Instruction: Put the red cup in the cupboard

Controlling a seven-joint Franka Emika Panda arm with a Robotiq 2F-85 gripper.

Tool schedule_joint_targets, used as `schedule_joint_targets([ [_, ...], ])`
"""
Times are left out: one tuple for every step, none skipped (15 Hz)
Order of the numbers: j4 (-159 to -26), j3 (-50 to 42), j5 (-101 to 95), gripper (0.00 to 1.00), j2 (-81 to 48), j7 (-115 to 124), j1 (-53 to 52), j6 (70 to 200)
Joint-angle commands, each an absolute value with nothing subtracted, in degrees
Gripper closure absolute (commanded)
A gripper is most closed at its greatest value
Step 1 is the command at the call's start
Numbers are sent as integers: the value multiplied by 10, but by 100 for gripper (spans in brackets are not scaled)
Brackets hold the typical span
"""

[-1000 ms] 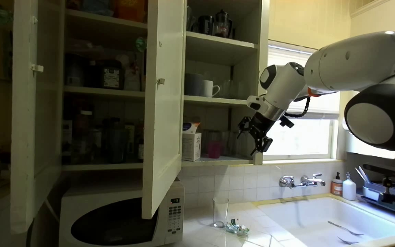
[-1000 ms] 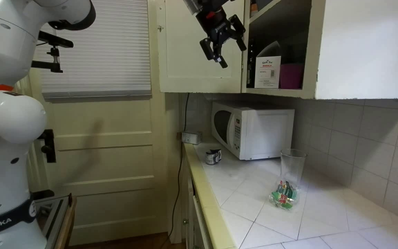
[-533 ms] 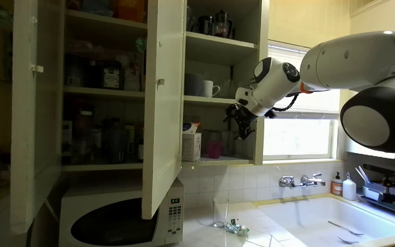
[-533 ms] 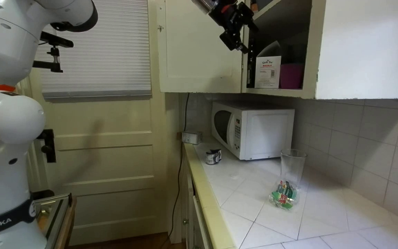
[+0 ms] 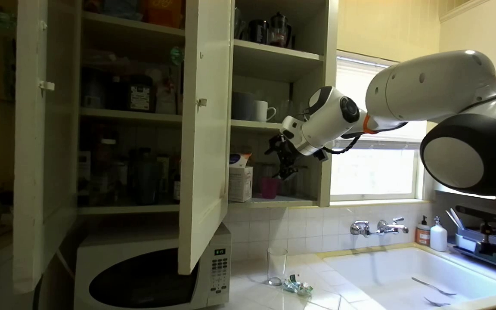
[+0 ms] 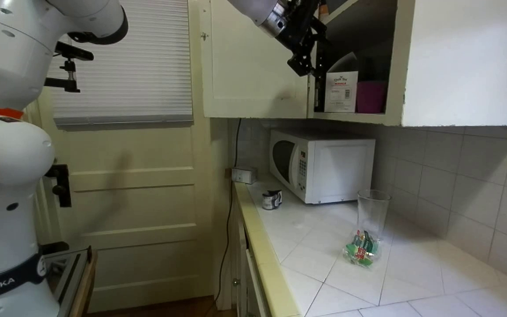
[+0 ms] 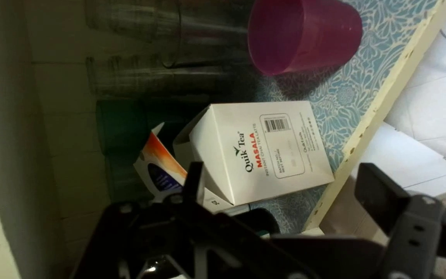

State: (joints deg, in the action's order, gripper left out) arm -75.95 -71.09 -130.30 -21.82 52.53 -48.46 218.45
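The red cup (image 5: 269, 188) stands upright on the lowest open shelf of the white cupboard (image 5: 330, 94), beside a white tea box. It also shows in the other views as a magenta tumbler (image 6: 371, 97), and large at the top of the wrist view (image 7: 327, 37), where the scene is turned sideways. My gripper (image 5: 274, 164) is open and empty at the cupboard's opening, above and in front of that shelf. In the wrist view its fingers (image 7: 379, 197) stand wide apart with the tea box beyond the gap (image 7: 285, 174). The cup is off to one side, not between the fingers.
The tea box (image 7: 265, 151) with a torn flap stands beside the cup. Clear glasses (image 7: 161, 73) stand behind them. An open cupboard door (image 5: 207, 129) juts out over the microwave (image 5: 144, 275). A tall glass (image 5: 277, 267) and wrappers (image 5: 297, 286) are on the counter by the sink (image 5: 403, 267).
My gripper has moved leftward in an exterior view, from the window side to the front of the cupboard shelf. It stays open. The cup and box have not moved.
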Motion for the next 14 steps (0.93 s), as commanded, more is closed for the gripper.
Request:
schedule_joint_targets([
  [-745, -678, -1262, 0, -239, 523, -437, 2192],
  [-739, -673, -1255, 0, -247, 527, -427, 2195],
  [-727, -669, -1248, 0, -261, 535, -413, 2206],
  [-721, -664, -1241, 0, -269, 538, -402, 2208],
  [-713, -661, -1234, 0, -278, 546, -392, 2210],
  [-702, -660, -1230, 0, -288, 554, -386, 2212],
  [-690, -657, -1223, 0, -297, 563, -378, 2216],
  [-674, -658, -1220, 0, -309, 579, -373, 2221],
  [-659, -660, -1219, 0, -322, 595, -370, 2226],
  [-644, -661, -1218, 0, -333, 609, -366, 2232],
  [-629, -663, -1218, 0, -344, 625, -363, 2239],
  [-614, -666, -1219, 0, -354, 641, -359, 2244],
  [-598, -667, -1219, 0, -364, 658, -354, 2250],
  [-585, -668, -1219, 0, -371, 674, -348, 2255],
])
